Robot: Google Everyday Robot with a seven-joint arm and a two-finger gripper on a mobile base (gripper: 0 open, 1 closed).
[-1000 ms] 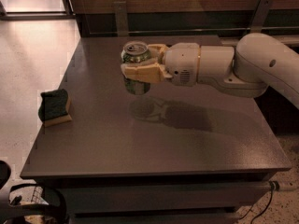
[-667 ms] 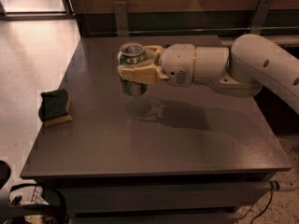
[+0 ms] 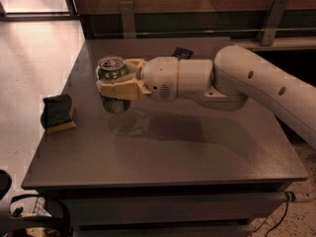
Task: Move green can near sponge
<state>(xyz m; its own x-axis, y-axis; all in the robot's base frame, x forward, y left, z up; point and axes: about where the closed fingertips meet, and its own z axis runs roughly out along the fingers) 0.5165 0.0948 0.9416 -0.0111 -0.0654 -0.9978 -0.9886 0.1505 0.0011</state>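
The green can (image 3: 111, 69) has a silver top with a pull tab and stands upright in my gripper (image 3: 117, 82). The cream fingers (image 3: 120, 89) are shut around its sides and hold it a little above the dark table (image 3: 163, 152), over the left half. The sponge (image 3: 58, 112), dark green over yellow foam, lies near the table's left edge, about a can's width to the left of the can and slightly nearer the camera. My white arm reaches in from the right.
A flat dark packet (image 3: 182, 53) lies at the back of the table, partly hidden behind the arm. A wall rail with metal brackets (image 3: 127, 18) runs behind the table. The floor drops off left of the table's edge.
The gripper has carried the can to the left across the table, closer to the sponge. The sponge has not moved.
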